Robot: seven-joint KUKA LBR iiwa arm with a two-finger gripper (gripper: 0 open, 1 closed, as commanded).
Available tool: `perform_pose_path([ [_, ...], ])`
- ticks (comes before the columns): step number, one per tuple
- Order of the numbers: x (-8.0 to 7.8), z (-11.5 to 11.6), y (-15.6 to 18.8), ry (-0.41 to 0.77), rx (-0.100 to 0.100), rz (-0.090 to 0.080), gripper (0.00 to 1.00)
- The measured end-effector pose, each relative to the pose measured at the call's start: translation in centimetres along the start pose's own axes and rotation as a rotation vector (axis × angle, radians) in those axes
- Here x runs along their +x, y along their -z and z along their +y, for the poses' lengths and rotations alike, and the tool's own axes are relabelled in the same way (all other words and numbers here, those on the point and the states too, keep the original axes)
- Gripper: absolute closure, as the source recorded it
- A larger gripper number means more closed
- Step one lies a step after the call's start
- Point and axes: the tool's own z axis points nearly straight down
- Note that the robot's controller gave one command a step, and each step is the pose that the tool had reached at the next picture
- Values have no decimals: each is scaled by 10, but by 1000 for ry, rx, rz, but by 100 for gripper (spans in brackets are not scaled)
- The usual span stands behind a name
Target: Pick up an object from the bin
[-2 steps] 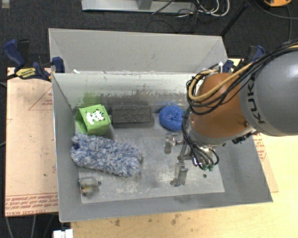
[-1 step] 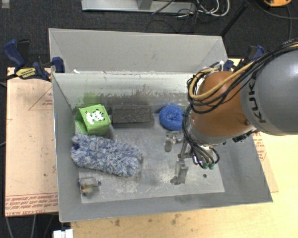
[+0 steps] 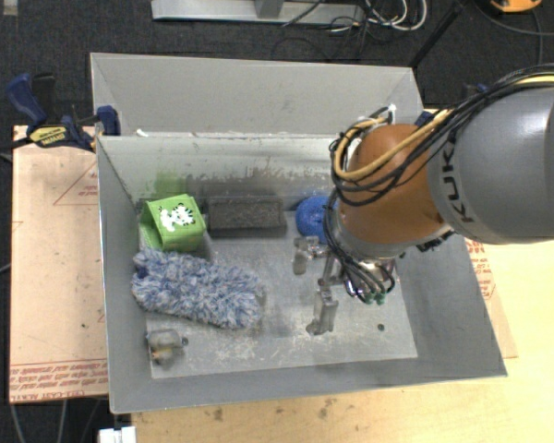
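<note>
**A:** What is the setting?

**B:** Dark carpet surrounds a grey metal bin, seen from above.

**A:** And the gripper?

**B:** The gripper hangs low over bare bin floor. Its fingers are spread apart with nothing between them.

**A:** What lies nearest?

**B:** A blue ball sits just beyond the far finger, towards the back wall. It is partly hidden by the orange-covered wrist. Well to the gripper's left is a fluffy blue-and-white duster, its long axis running left to right.

**A:** And the arm?

**B:** The arm enters from the right, with the wrist bent downward.
</note>
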Motion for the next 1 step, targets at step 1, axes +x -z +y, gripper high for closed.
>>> perform_pose_path([
  [1, -31, 43, -22, 76, -2, -3, 0],
])
